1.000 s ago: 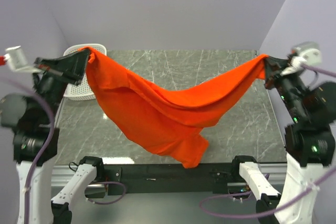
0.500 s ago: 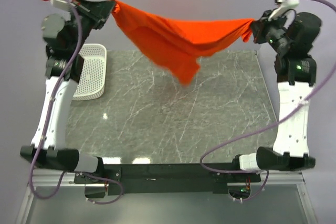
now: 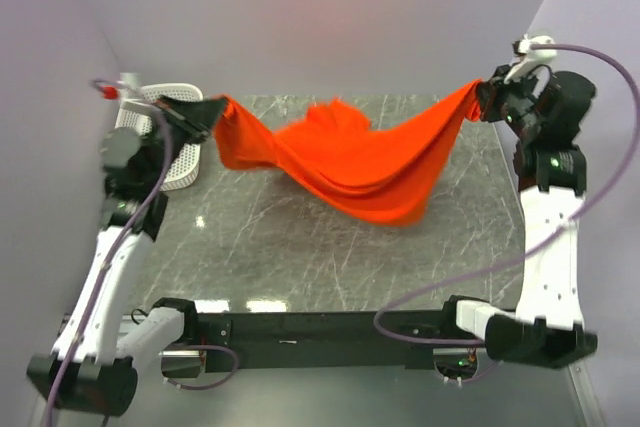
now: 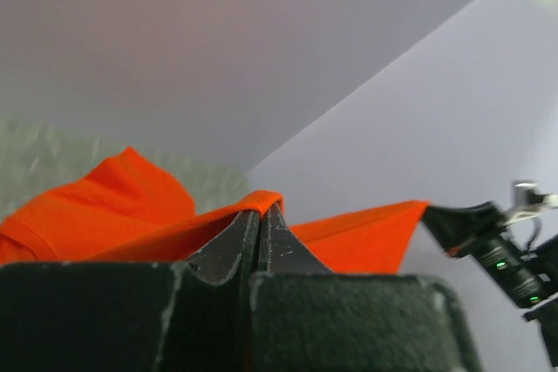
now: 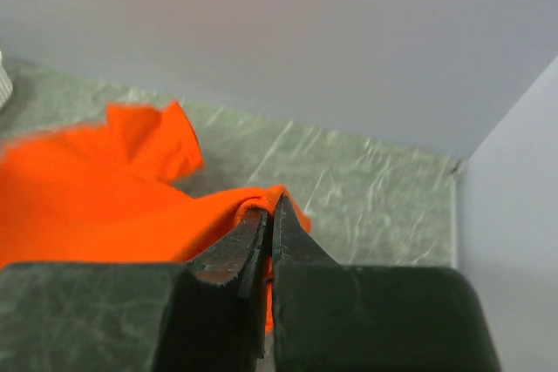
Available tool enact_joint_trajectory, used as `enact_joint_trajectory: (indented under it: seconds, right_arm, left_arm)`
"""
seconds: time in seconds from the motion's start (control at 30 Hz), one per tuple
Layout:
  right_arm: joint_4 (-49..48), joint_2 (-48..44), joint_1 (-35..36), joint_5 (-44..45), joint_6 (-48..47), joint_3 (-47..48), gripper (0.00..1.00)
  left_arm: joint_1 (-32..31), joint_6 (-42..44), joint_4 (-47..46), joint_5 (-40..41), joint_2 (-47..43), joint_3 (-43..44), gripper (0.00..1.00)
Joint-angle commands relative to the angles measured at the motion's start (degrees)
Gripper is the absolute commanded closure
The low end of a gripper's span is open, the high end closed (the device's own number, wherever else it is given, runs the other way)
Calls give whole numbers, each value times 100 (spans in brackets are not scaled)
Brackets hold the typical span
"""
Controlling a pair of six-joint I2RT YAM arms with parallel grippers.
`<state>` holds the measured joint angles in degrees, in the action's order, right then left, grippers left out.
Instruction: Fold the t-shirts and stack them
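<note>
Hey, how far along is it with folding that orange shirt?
Early. Done: the t-shirt is picked up, the left gripper and right gripper each with jaws shut on an end. In hand: it hangs spread between them over the table. Left: laying flat, folding, stacking; no fold shows.

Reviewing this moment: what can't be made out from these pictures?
Top external: the t-shirt lower edge is motion-blurred, so contact with the table is unclear.
Top external: the basket is partly hidden by the left arm; its contents are unseen.
Wrist views: left gripper and right gripper jaws cover the pinched fabric; which shirt part is unknown.
</note>
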<state>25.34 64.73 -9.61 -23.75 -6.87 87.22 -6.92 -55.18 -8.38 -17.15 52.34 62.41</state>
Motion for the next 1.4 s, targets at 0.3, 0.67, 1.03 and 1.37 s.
enact_joint_trajectory:
  seconds: [0.3, 0.67, 1.03, 1.37]
  right_arm:
    - [244, 2053, 372, 177, -498, -729, 33]
    - [3348, 745, 1583, -1766, -5640, -3200, 29]
    - [868, 312, 3025, 686, -4130, -5153, 33]
    - [321, 769, 3228, 1136, -3926, -5268, 43]
  left_arm:
    - [24, 323, -954, -937, 1859, -1855, 99]
    - [6, 912, -296, -1441, 1824, -2426, 99]
    - [-2, 807, -59, -1564, 1113, -2673, 99]
    - [6, 851, 267, -1608, 734, -2629, 99]
